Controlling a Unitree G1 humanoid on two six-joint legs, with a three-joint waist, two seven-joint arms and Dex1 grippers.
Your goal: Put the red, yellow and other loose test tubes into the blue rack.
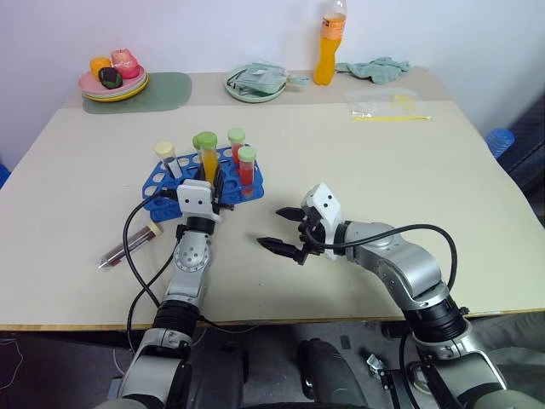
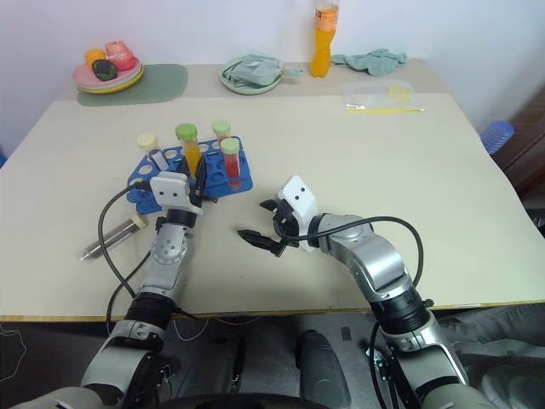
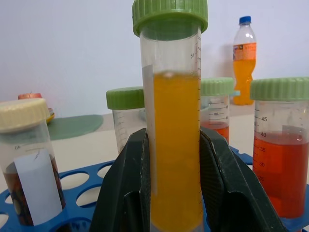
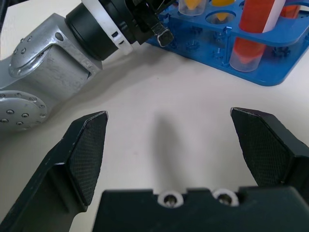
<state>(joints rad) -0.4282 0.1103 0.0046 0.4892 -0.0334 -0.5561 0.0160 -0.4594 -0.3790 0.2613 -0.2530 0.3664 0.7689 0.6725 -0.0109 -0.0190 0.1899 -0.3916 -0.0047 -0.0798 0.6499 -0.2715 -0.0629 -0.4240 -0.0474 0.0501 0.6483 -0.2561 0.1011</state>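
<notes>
1. My right hand (image 1: 285,232) hovers nearest, fingers spread, empty.
2. One dark tube (image 1: 129,244) lies loose on the surface (image 1: 383,187) at near left, waiting.
3. My left hand (image 1: 215,183) clamps the yellow tube (image 3: 176,145) upright over the blue rack (image 1: 157,183), probably entering a hole.

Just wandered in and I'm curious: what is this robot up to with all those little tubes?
It is sorting capped plastic tubes into the bright blue plastic rack. Its left tool is shut on a clear tube of yellow-orange liquid with a green cap, held upright at the rack, where several tubes already stand. Its right tool hangs open over the bare beige table, holding nothing. One dark-filled tube with a cream cap lies loose on the table beside the left arm.
</notes>
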